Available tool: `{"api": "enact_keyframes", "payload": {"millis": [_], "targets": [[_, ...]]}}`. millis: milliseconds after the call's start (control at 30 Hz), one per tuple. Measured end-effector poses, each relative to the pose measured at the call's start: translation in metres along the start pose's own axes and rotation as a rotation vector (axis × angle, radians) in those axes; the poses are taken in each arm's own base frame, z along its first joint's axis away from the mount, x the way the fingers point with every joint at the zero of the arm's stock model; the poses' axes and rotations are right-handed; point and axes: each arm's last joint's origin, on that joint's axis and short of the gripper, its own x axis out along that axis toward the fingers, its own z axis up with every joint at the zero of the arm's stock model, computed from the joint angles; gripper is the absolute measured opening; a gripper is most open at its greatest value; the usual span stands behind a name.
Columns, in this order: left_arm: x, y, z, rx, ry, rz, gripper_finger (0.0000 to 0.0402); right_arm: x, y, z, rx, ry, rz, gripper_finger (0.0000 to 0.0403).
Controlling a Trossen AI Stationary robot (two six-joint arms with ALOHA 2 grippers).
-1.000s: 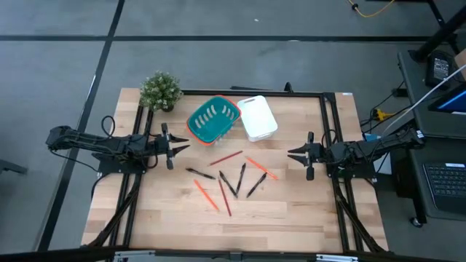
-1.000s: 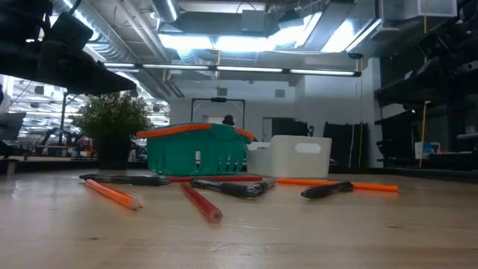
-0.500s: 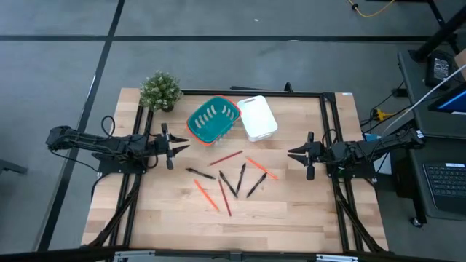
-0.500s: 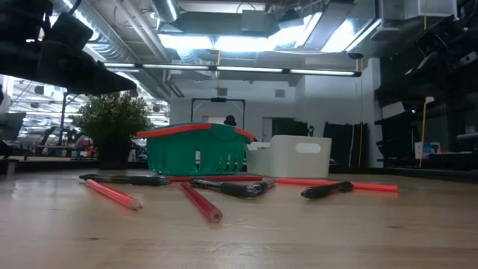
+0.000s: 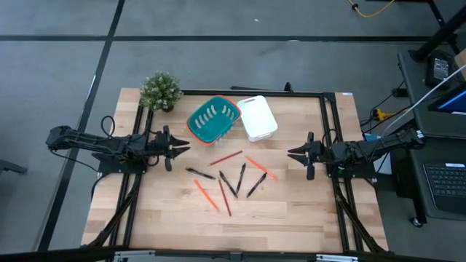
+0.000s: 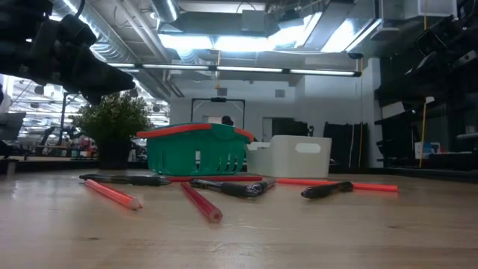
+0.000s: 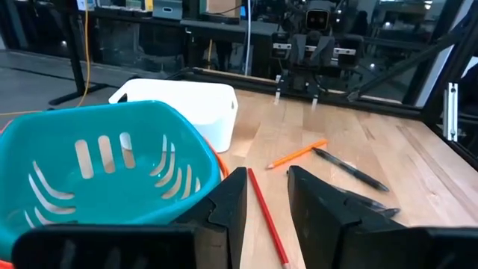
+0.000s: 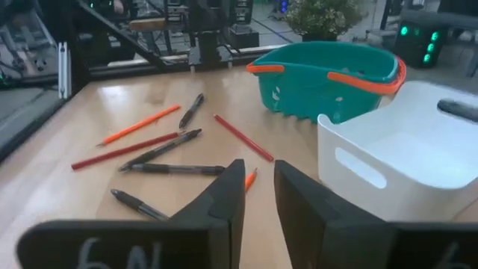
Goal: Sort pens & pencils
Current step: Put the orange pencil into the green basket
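Wooden table [image 5: 306, 218] is carrying every piece loose, so sorting is not yet begun: the teal basket [image 5: 213, 120] and the white bin [image 5: 256, 118] at the far side are both sitting empty, as the wrist views show. All the pens [image 5: 200, 173] and pencils [image 5: 226, 157] are lying scattered mid-table in front of the two containers, mixed together, some pens crossing. I am counting four pencils, two red and two orange, and four black pens, though an overlap could be hiding one more. The left gripper [image 5: 183, 148] is hovering at the left of the pile, fingers parted and holding nothing. The right gripper [image 5: 291, 153] is hovering at the right, fingers narrowly parted, also gripping nothing. All eight pieces are waiting to be moved.
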Motion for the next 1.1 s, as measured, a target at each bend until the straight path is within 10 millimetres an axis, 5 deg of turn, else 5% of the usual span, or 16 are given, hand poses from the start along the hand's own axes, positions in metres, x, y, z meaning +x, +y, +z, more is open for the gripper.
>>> {"api": "enact_keyframes", "payload": {"millis": [300, 500, 1100], "targets": [[0.0, 0.0, -0.001, 0.127, 0.007, 0.004, 0.0094, 0.0, 0.0, 0.0, 0.071, -0.003, -0.014, 0.0076], [0.0, 0.0, -0.001, 0.161, 0.008, 0.004, 0.0094, -0.001, -0.006, 0.002, 0.082, -0.053, -0.202, 0.0076], [0.007, 0.01, 0.011, 0.206, -0.09, -0.05, 0.0094, 0.007, -0.003, 0.017, -0.031, -0.168, -0.149, 0.0076]]}}
